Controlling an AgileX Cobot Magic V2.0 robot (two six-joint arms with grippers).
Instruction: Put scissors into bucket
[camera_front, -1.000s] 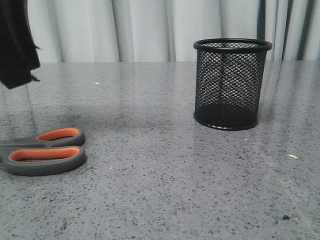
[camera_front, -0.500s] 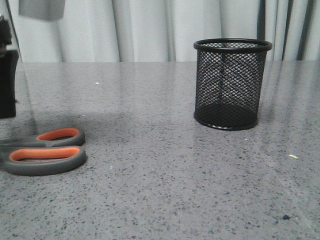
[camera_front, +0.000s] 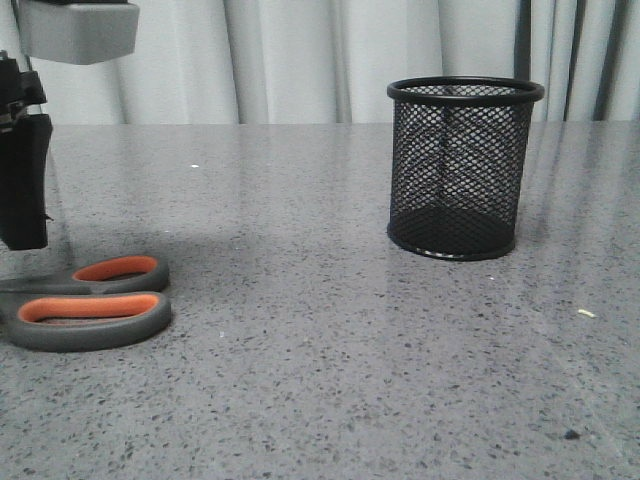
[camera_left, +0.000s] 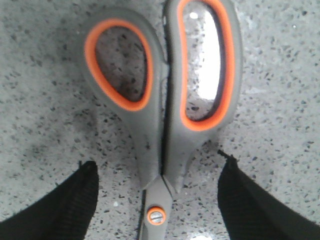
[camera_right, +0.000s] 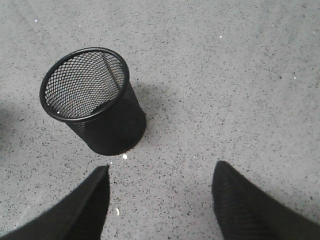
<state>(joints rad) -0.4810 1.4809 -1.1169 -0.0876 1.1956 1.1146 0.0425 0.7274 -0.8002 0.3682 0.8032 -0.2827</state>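
We are lowering our left gripper (camera_left: 157, 200), fingers spread, further over the scissors (camera_front: 90, 300) lying on the desk (camera_front: 330, 380); the bucket (camera_front: 463, 168) is standing empty, grasp pending.

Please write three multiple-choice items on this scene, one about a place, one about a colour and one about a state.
1. Where do the scissors lie in the front view?
A. inside the bucket
B. flat on the table at the left
C. leaning on the bucket

2. What colour lines the finger loops?
A. orange
B. blue
C. white

3. How is the left gripper?
A. shut on the blades
B. shut on a handle
C. open, a finger on each side of the scissors' pivot

Answers: 1 B, the scissors lie on the table, far left of the bucket. 2 A, both loops show orange. 3 C, the left wrist view shows table between each finger and the scissors.
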